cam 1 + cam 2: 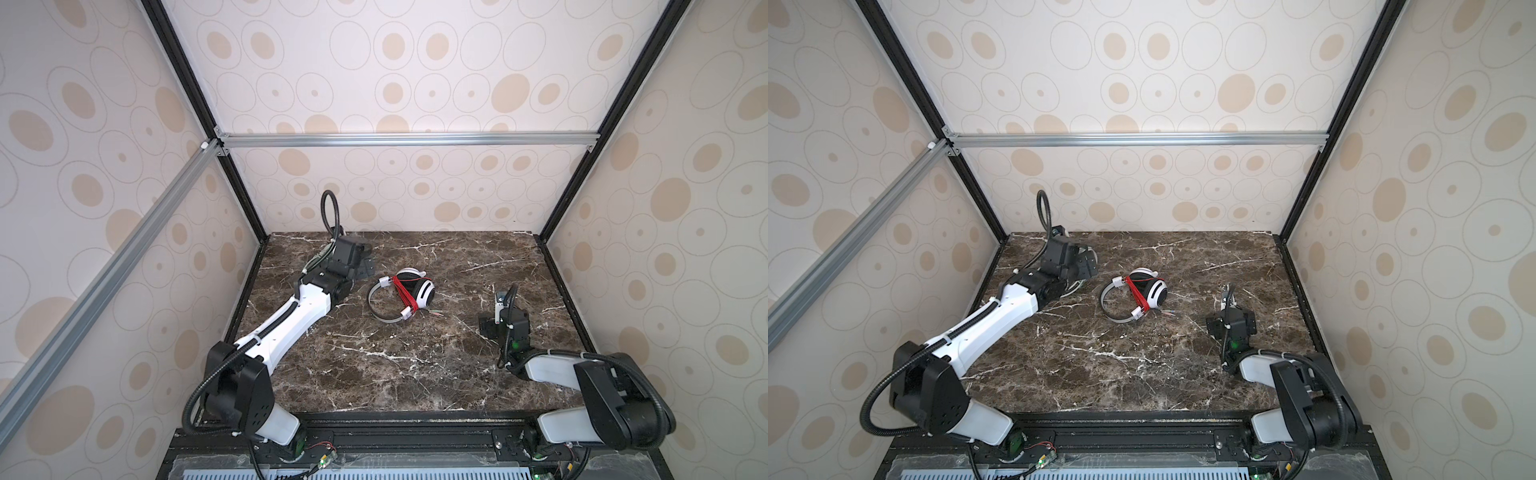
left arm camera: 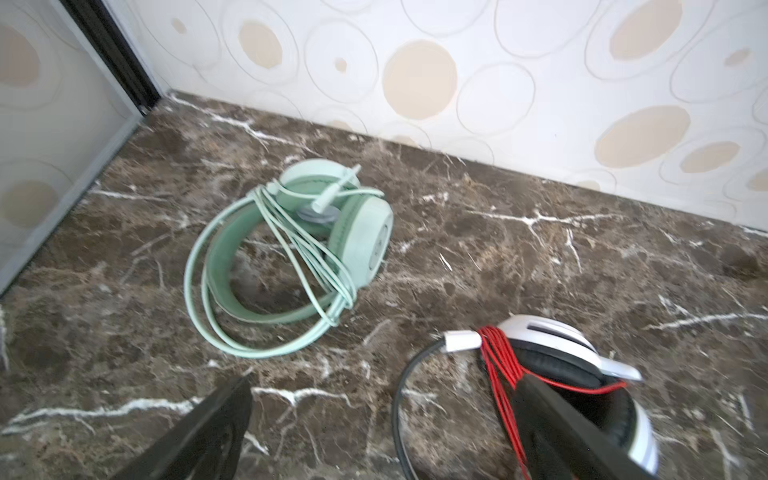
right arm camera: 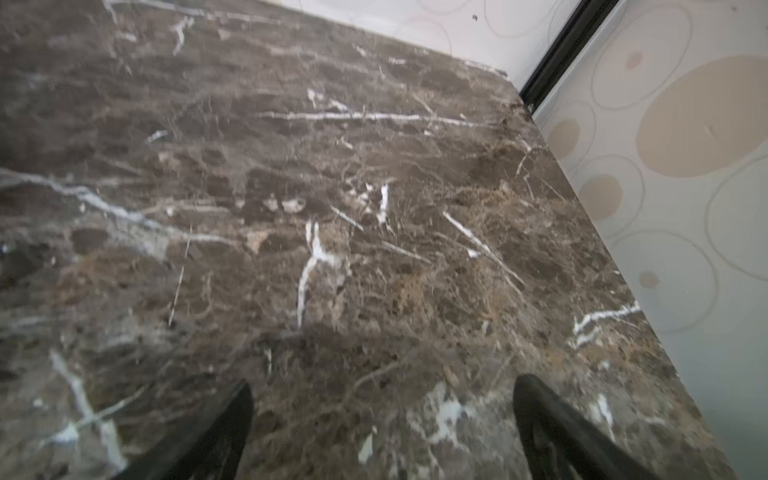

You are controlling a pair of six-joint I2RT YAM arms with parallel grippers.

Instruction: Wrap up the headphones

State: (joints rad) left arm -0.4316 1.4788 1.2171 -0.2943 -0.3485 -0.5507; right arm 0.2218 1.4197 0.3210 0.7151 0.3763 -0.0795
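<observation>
Fingers (image 2: 199,432) of left gripper (image 2: 384,379) spread wide, empty; right gripper (image 3: 385,382) likewise, above table (image 3: 374,166) | white-and-black headphones (image 1: 424,292) mid-table, red cable (image 1: 402,293) wound across band (image 1: 371,305); mint green headphones (image 2: 291,257) wrapped beside them, nearer back wall (image 2: 457,62) | judged: wrapping done; draw left gripper back to front left of table.

Headphones (image 1: 424,293) centrally on table (image 1: 415,374)

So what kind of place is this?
Probably a robot test booth: a left arm and a right arm at a marble-look table, boxed in by metal rails and spotted wall panels.
</observation>
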